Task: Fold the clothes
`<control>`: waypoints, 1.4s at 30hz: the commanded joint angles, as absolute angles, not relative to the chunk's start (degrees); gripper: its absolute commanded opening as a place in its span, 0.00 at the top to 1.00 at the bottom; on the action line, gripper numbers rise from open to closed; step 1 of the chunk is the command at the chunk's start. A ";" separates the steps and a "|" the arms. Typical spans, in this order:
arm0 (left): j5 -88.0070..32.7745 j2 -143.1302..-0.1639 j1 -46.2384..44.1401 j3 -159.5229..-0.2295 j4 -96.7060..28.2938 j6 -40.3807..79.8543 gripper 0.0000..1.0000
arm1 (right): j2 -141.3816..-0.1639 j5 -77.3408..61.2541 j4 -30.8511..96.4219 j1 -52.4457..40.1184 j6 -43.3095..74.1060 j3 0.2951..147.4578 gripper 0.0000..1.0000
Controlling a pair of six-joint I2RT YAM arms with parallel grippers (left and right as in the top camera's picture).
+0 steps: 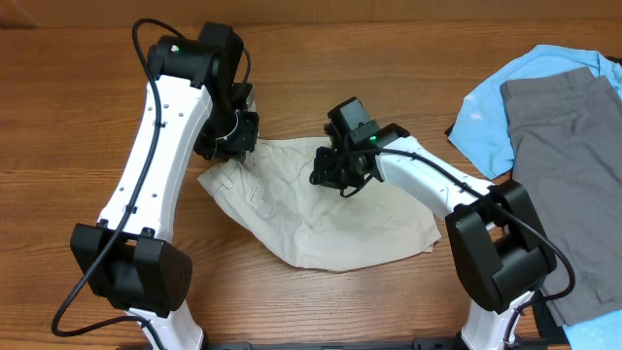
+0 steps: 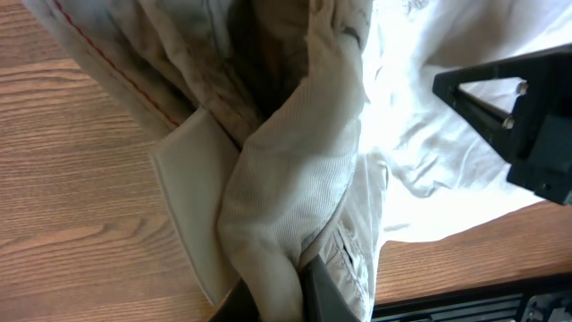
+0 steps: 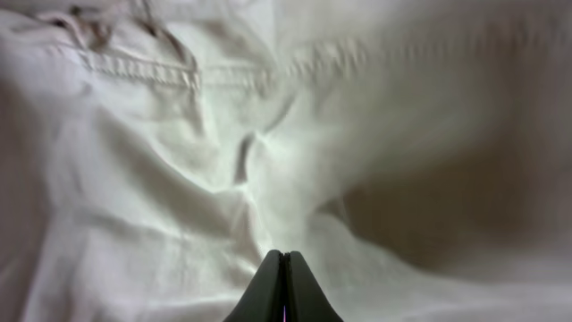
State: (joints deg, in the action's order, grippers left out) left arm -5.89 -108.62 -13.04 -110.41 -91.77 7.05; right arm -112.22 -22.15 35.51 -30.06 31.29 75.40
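**shorts slanting across the table, held at one end**

we see the shorts (image 1: 330,224) lying mostly flat on the table (image 1: 389,58), under and between both grippers. their long axis slants. it starts at the left gripper (image 1: 236,136) and passes beneath the right gripper (image 1: 340,175). it ends at a loose corner beyond that gripper, toward the right arm's base. the seamed, bunched end points at the left gripper; the wider, smoother end points away from it.

the left gripper is clamped on a raised fold of that bunched end. in its wrist view the cloth wraps over the fingertips and hides most of them. the right gripper's fingers are pressed together, tip down on the cloth near the shorts' far edge. we cannot tell whether any cloth is caught between them.

bare wood lies ahead of both grippers, and also behind them, between the shorts' curved near edge and the arm bases. outward of the left gripper the wood is bare too. outward of the right gripper lie a light blue shirt (image 1: 486,112) and grey trousers (image 1: 573,185). the trousers lie on top of the shirt, and both are apart from the shorts. the trousers reach the picture's edge.
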 commanded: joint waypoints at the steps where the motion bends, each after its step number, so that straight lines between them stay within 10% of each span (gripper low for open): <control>1: -5.87 -106.45 -13.58 -112.03 -92.18 6.48 0.96 | -111.37 -22.76 34.30 -30.52 30.68 76.55 0.96; 42: -7.09 -105.27 -13.72 -112.03 -91.26 6.59 0.96 | -122.28 -20.51 31.16 -33.34 30.44 85.84 0.96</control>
